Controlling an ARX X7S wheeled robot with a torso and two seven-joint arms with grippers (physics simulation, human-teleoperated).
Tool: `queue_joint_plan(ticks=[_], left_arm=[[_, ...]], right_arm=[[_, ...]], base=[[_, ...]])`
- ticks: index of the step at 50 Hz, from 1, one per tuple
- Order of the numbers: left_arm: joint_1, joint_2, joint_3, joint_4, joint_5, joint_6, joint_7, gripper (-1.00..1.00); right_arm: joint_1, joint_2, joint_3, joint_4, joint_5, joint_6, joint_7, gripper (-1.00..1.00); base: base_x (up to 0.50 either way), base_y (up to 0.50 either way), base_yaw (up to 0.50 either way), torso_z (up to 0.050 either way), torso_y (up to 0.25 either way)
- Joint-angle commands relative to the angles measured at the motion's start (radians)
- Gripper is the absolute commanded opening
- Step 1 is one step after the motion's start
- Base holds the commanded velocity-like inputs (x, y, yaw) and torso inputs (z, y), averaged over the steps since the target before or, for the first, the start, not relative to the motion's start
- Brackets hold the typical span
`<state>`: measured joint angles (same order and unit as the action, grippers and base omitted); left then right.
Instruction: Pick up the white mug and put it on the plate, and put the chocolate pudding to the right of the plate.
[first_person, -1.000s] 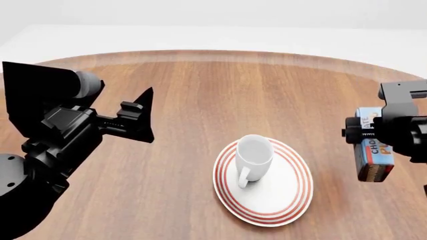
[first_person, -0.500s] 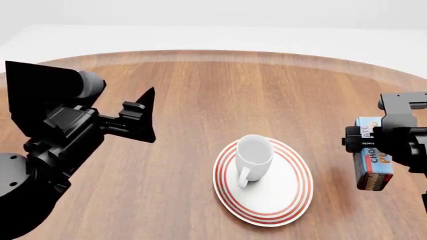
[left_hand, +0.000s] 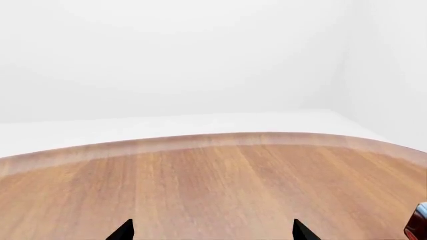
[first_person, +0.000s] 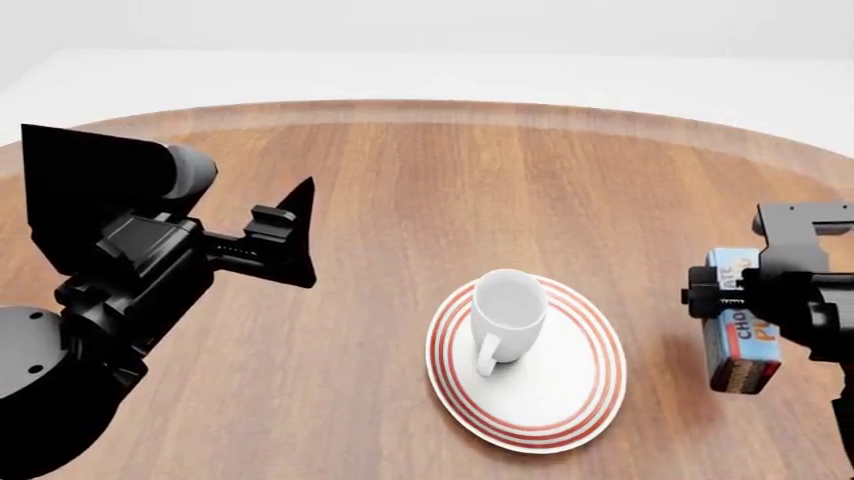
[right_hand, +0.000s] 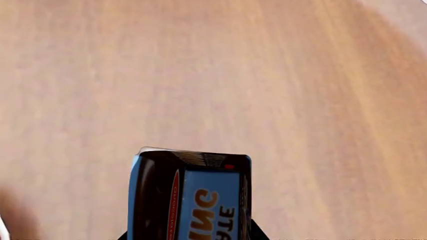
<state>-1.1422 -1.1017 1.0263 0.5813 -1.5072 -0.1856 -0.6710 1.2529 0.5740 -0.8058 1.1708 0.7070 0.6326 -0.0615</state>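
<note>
Mug (first_person: 509, 305) on plate (first_person: 574, 395); pudding (first_person: 741, 343) clenched in right tool (first_person: 747, 300) just beside; left tool (first_person: 296, 235) released.

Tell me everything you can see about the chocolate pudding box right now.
The chocolate pudding is a small rectangular carton, cardboard by its look, with a light blue face carrying orange lettering and dark brown and red sides. It is held in the right claw, standing roughly upright with a slight tilt, to the right of the plate and apart from it. Whether its base touches the wooden table cannot be told. The right wrist view shows its dark end and blue face close up.
</note>
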Motion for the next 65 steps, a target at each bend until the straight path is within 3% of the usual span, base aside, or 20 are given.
queue_joint_plan(ticks=[1, 6, 7, 27, 42, 65], left_arm=[[0.003, 0.023, -0.025, -0.005, 0.019, 0.011, 0.02, 1.0], [0.002, 0.023, -0.026, -0.006, 0.017, 0.008, 0.02, 1.0], [0.002, 0.023, -0.026, -0.007, 0.017, 0.009, 0.021, 1.0], [0.007, 0.026, -0.027, -0.01, 0.02, 0.007, 0.022, 1.0], [0.011, 0.019, -0.033, -0.002, 0.018, 0.01, 0.023, 1.0], [0.013, 0.022, -0.038, 0.0, 0.021, 0.01, 0.027, 1.0]], right_arm=[[-0.014, -0.028, 0.022, 0.025, -0.035, -0.026, -0.052, -1.0], [-0.01, -0.042, 0.022, 0.061, -0.041, -0.042, -0.065, -1.0], [-0.01, -0.043, 0.021, 0.065, -0.042, -0.043, -0.064, 1.0], [-0.006, -0.069, 0.025, 0.122, -0.073, -0.073, -0.086, 1.0], [0.022, 0.069, 0.038, -0.274, -0.022, 0.178, 0.048, 1.0], [0.086, 0.193, 0.079, -0.519, 0.033, 0.366, 0.148, 1.0]], base=[[0.0, 0.0, 0.0, 0.0, 0.0], [0.0, 0.0, 0.0, 0.0, 0.0], [0.0, 0.0, 0.0, 0.0, 0.0], [0.0, 0.0, 0.0, 0.0, 0.0], [0.0, 0.0, 0.0, 0.0, 0.0], [0.0, 0.0, 0.0, 0.0, 0.0]])
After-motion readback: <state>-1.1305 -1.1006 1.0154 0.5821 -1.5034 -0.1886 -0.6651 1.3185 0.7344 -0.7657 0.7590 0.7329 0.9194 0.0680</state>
